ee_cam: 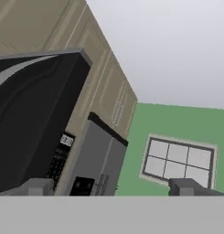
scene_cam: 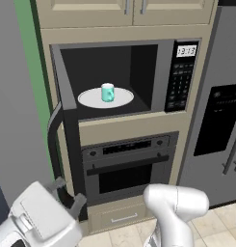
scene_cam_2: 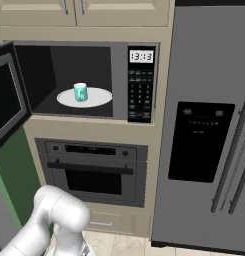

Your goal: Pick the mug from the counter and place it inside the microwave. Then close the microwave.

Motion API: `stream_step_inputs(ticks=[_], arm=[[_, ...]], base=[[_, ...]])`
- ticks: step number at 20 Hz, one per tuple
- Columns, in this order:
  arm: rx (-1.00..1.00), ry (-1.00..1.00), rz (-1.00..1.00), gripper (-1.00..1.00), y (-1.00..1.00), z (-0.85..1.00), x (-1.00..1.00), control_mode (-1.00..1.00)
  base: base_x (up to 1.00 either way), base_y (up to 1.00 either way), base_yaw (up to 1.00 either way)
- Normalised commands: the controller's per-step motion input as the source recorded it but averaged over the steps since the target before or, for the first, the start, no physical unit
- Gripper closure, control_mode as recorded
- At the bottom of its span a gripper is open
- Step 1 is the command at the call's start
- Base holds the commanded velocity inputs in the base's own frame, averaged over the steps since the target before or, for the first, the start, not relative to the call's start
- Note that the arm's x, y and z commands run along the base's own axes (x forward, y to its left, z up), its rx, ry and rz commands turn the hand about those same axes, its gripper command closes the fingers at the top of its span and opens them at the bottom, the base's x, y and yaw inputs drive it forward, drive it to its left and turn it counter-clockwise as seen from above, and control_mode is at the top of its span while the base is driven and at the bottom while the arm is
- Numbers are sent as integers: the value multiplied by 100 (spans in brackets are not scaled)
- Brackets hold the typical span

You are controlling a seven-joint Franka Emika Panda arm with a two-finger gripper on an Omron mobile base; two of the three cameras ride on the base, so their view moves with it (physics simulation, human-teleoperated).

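Mug position: we find the mug (scene_cam: 108,92) upright on the white turntable (scene_cam: 90,100) inside the microwave (scene_cam: 160,72), near the plate's centre, so the placing step appears complete.
Door state: the microwave door (scene_cam: 66,144) hangs wide open, swung out to the left with its curved handle (scene_cam: 53,144) on the outer side; this leaves the cavity exposed and the closing step not yet done.
Gripper position: the gripper (scene_cam: 67,192) sits low at the outer face of the door, beside the lower end of the handle. We judge it is stationed there to push the door round toward the cavity.
Gripper state: its fingers (ee_cam: 186,186) stand well apart with nothing between them; we see no object carried.
Hand camera bearing: it looks up along the door toward the keypad (ee_cam: 58,157) and the refrigerator (ee_cam: 97,167), consistent with a hand set against the door's outer side.
Next requirement: we expect a sweeping push that follows the hinge arc.
Risk: slipping off the door edge.
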Motion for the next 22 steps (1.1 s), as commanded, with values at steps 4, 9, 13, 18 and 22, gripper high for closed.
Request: stream_step_inputs(ticks=[4, 9, 13, 18, 22], arm=[[0, -5, 10, -100, 31, -13, 12, -100], [1, 3, 16, -100, 13, -3, 37, -100], [0, 3, 12, -100, 23, -1, 8, -100], [0, 1, 4, -100, 15, -24, 17, -100], [0, 0, 0, -100, 3, -42, 24, -100]], base=[[0, 0, 0], [0, 0, 0], [0, 0, 0], [0, 0, 0], [0, 0, 0]])
